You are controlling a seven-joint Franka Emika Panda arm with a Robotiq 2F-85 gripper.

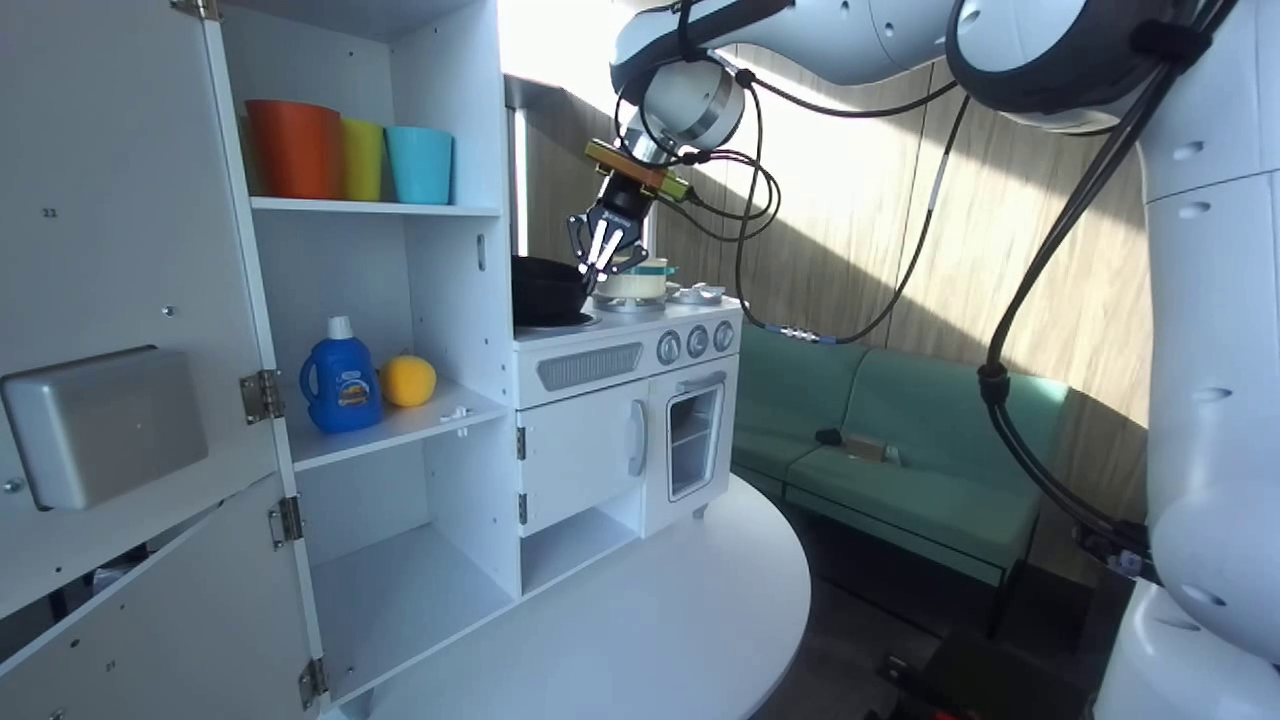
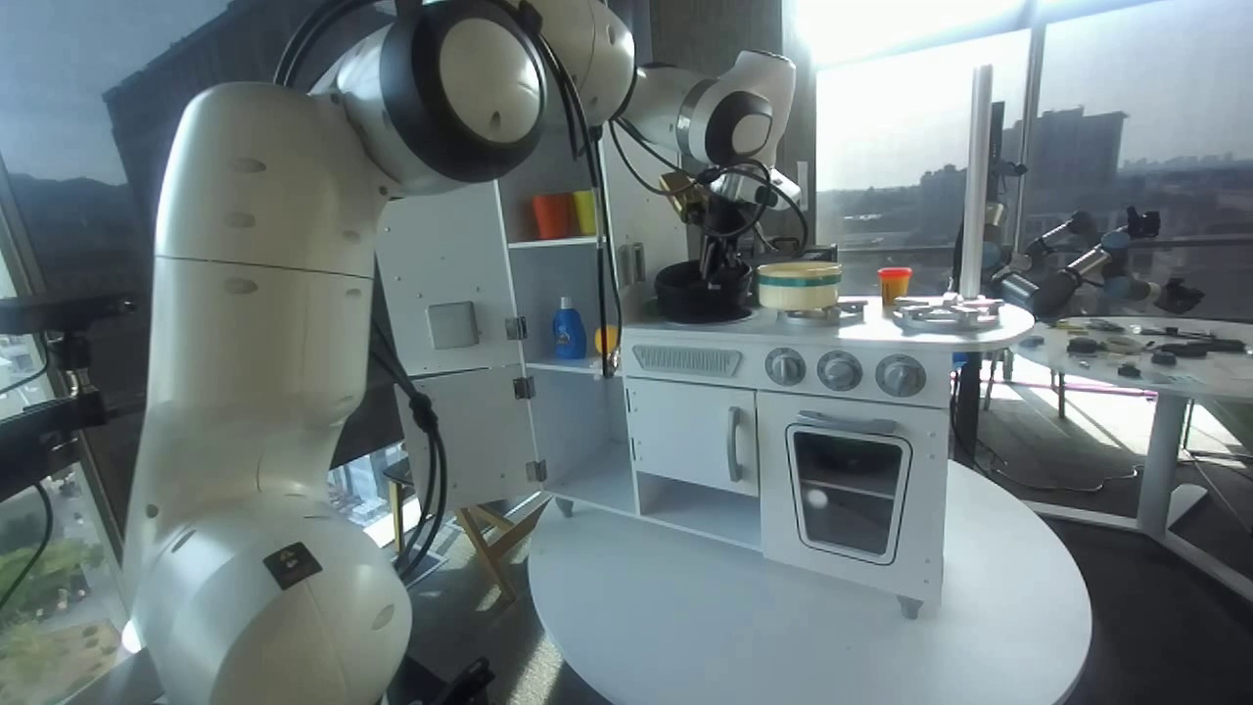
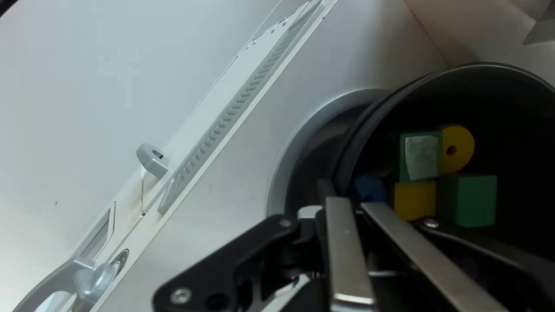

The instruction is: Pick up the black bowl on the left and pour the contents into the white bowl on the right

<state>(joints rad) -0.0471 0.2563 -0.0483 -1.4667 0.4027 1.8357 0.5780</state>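
The black bowl (image 1: 545, 291) is deep and round, at the left burner of the toy stove; it also shows in an exterior view (image 2: 685, 297). In the wrist view the black bowl (image 3: 511, 99) holds several green, yellow and blue blocks (image 3: 415, 200). My gripper (image 3: 344, 200) points down at its rim, one finger outside and one inside, closed on the rim. The gripper also shows in both exterior views (image 1: 591, 280) (image 2: 718, 274). Whether the bowl is lifted off the burner is hard to tell. The white bowl (image 2: 798, 288), with a green band, stands right of it, also in an exterior view (image 1: 632, 285).
A cabinet wall (image 1: 455, 300) rises left of the black bowl. Colored cups (image 1: 295, 150) and a blue bottle (image 1: 343, 380) stand on its shelves. A small orange-lidded cup (image 2: 894, 285) and another burner (image 2: 948, 311) lie right of the white bowl. Stove knobs (image 2: 839, 370) line the front.
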